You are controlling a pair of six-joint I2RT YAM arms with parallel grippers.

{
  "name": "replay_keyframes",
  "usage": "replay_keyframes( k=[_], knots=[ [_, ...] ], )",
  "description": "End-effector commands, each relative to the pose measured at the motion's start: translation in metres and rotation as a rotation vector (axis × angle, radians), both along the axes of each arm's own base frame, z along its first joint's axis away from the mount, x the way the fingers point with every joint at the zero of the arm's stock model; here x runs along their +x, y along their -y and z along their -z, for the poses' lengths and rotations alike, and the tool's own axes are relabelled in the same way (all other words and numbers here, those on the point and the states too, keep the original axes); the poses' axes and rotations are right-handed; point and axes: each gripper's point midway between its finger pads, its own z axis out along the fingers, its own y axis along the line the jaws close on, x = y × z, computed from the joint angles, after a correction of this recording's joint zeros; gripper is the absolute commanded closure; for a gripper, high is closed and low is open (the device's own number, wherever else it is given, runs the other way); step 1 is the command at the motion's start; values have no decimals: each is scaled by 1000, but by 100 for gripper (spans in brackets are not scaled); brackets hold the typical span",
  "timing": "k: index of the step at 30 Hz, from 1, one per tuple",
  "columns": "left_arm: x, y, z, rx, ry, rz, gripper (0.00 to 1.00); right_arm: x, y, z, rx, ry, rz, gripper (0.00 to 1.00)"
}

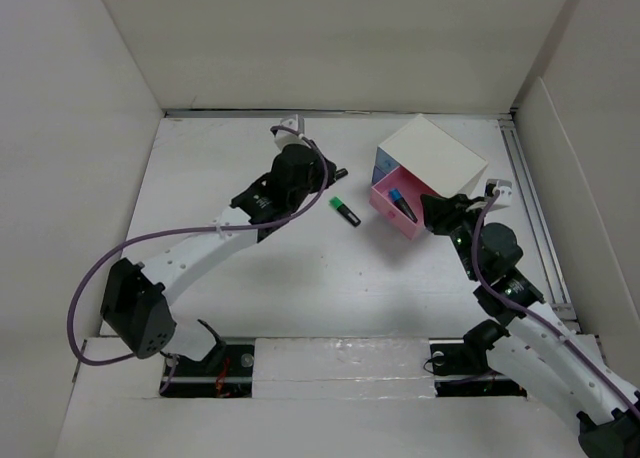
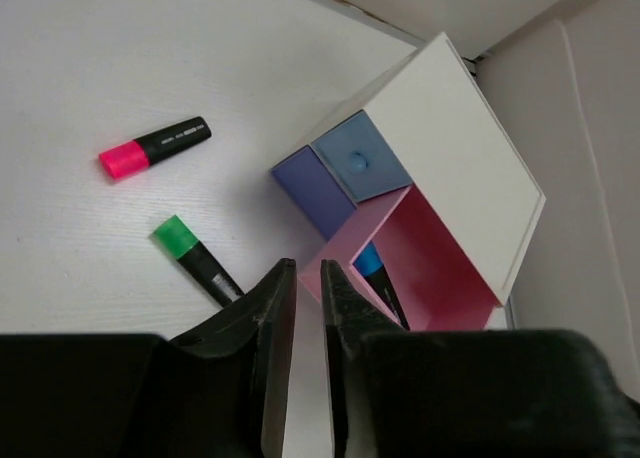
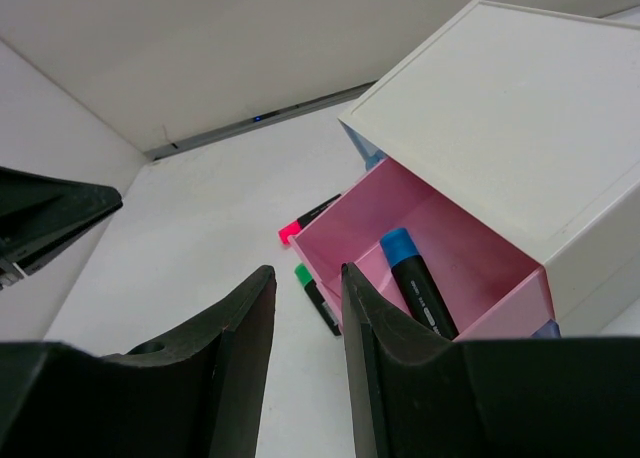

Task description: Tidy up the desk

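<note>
The white desk (image 1: 300, 278) holds a small white box (image 1: 432, 158) with its pink drawer (image 1: 395, 210) pulled open. A blue-capped marker (image 1: 401, 200) lies in the drawer. A green-capped marker (image 1: 345, 211) lies on the desk left of the drawer, and a pink-capped marker (image 2: 155, 146) lies beyond it. My left gripper (image 1: 325, 178) hovers above these markers, its jaws nearly together and empty (image 2: 308, 268). My right gripper (image 1: 432, 208) is at the drawer's near right corner, open and empty (image 3: 306, 273). The blue-capped marker (image 3: 415, 283) shows in the right wrist view.
The box also has shut blue (image 2: 358, 156) and purple (image 2: 312, 188) drawers. White walls enclose the desk on the left, back and right. A metal rail (image 1: 535, 218) runs along the right side.
</note>
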Motion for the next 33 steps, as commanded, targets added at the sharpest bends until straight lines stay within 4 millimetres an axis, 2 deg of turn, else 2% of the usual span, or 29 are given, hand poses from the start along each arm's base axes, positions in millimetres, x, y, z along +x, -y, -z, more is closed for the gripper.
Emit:
replay_keyframes(
  k=[1, 2, 3, 5, 6, 8, 9, 11, 12, 14, 15, 17, 20, 26, 28, 31, 33],
  knots=[
    [7, -2, 18, 75, -53, -24, 85, 0, -1, -16, 36, 40, 4, 61],
    [9, 0, 32, 97, -82, -26, 77, 0, -1, -17, 36, 42, 1, 61],
    [13, 3, 62, 143, -137, -27, 71, 0, -2, -16, 36, 40, -1, 61],
    [16, 4, 90, 173, -189, -46, 64, 0, -3, -17, 32, 41, -8, 61],
    [17, 8, 113, 194, -228, -42, 61, 0, -3, -16, 33, 40, -8, 61],
    [23, 15, 127, 193, -247, -42, 57, 0, -3, -16, 30, 40, -10, 62],
    [24, 19, 143, 206, -276, -37, 54, 0, -3, -17, 32, 41, -8, 62],
    [33, 28, 150, 199, -281, -38, 49, 0, -3, -17, 31, 42, -7, 61],
    [33, 28, 161, 210, -298, -39, 46, 0, -3, -16, 31, 40, -8, 61],
    [35, 36, 165, 215, -302, -34, 45, 0, -3, -16, 31, 40, -10, 61],
    [38, 37, 176, 230, -315, -41, 45, 0, -4, -16, 31, 40, -13, 61],
    [44, 40, 179, 241, -316, -49, 45, 0, -5, -16, 32, 42, -19, 61],
    [51, 39, 202, 305, -349, -78, 44, -1, -7, -17, 33, 45, -28, 61],
    [57, 45, 226, 343, -379, -94, 44, -2, -7, -18, 34, 47, -34, 61],
    [58, 46, 225, 353, -382, -96, 45, -3, -6, -20, 37, 53, -31, 61],
    [58, 37, 235, 412, -393, -118, 48, -4, -4, -21, 43, 57, -27, 61],
    [57, 27, 243, 470, -399, -131, 53, -4, -3, -22, 46, 58, -24, 61]
  ],
)
